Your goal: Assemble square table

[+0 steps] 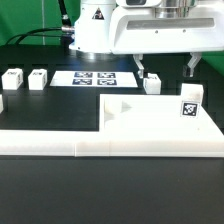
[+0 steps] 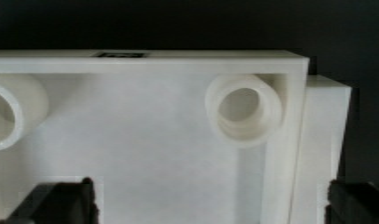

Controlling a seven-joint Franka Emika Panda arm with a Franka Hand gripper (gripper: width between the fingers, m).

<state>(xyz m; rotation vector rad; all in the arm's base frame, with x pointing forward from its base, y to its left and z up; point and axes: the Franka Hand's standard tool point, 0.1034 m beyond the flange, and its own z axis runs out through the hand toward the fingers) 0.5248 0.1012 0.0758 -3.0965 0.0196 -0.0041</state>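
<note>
Your end effector (image 1: 167,68) is hanging above the desk (image 1: 100,195) with its jaws standing wide apart, and it is gripping nothing. In the wrist view you are seeing its dark fingertips (image 2: 61,200) at either side of the square panel (image 2: 150,130), which is filling nearly all the space between them. You cannot tell whether they are touching it. Two round sockets (image 2: 244,105) are facing the camera on the panel's surface, one near a corner and the other cut off by the frame edge.

In the exterior view the panel is lying flat just below and in front of the end effector, on the exterior view's right half of the desk. A short leg (image 1: 152,84) is standing just under the finger on the exterior view's left, by the panel's far edge. A tagged leg (image 1: 190,103) is standing upright at the panel's side on the exterior view's right, with its black-and-white tag facing the camera.

The L-shaped rail (image 1: 60,145) is running along the panel's near edge, right against it. Further out, the marker board (image 1: 97,77) is lying flat behind the panel toward the exterior view's left. A third leg (image 1: 38,78) and a fourth leg (image 1: 12,77) are sitting side by side at the far left, well apart from the end effector.
</note>
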